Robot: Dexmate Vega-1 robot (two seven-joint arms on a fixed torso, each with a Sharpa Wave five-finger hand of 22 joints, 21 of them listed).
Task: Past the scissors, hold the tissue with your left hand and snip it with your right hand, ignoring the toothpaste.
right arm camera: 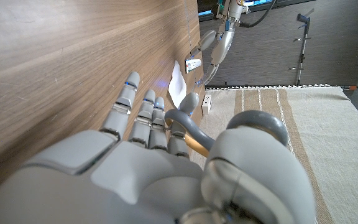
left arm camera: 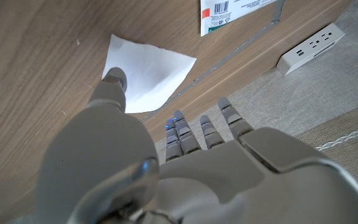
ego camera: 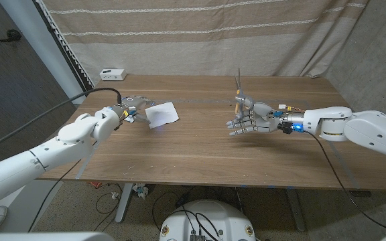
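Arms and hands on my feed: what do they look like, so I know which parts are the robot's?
Both arms are glossy white rounded shells. The left hand and right hand are grey metal and plastic with jointed fingers. A black cable runs along each forearm, and the right wrist shows a blue light and coloured wires. Small blue lights dot the fingers.

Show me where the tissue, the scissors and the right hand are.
tissue (ego camera: 162, 114), head view, middle of the white sheet.
scissors (ego camera: 239, 86), head view, upright blades above the right hand.
right hand (ego camera: 252, 120), head view, middle of the hand.
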